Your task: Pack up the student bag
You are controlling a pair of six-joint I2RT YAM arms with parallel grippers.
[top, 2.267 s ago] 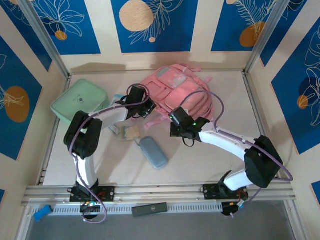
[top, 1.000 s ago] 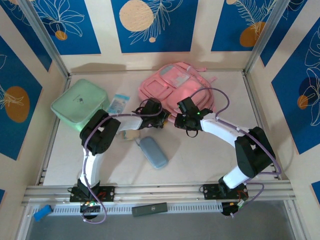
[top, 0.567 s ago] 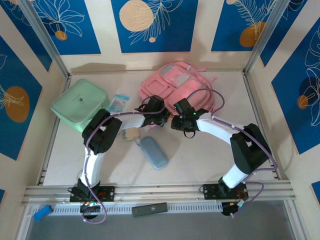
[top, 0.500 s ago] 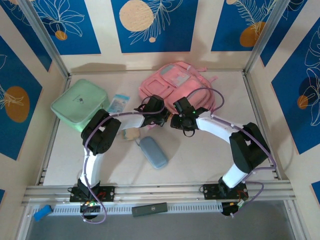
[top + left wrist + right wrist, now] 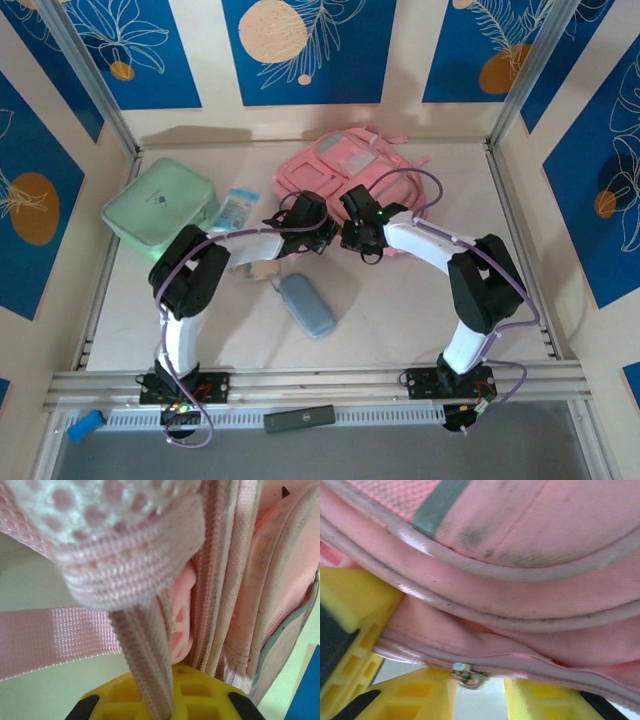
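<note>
The pink student bag (image 5: 350, 172) lies flat at the back middle of the table. My left gripper (image 5: 322, 233) is at the bag's near left edge. In the left wrist view its yellow fingers (image 5: 200, 695) are shut on a pink woven band (image 5: 150, 660) of the bag, beside a pink plastic buckle (image 5: 181, 615). My right gripper (image 5: 352, 234) is pressed against the bag's near edge, just right of the left one. Its yellow fingers (image 5: 410, 695) stand apart, and the bag's zip seam lies across them. A metal zip slider (image 5: 467, 674) hangs over the gap.
A mint green case (image 5: 160, 208) sits at the left, with a blue and white packet (image 5: 238, 208) beside it. A grey-blue pouch (image 5: 306, 303) and a small tan item (image 5: 262, 268) lie in front of the left arm. Frame posts and walls close off the back corners.
The left gripper swung right to the bag's near edge. The right gripper moved down and back against the bag. The bag has shifted slightly left.
</note>
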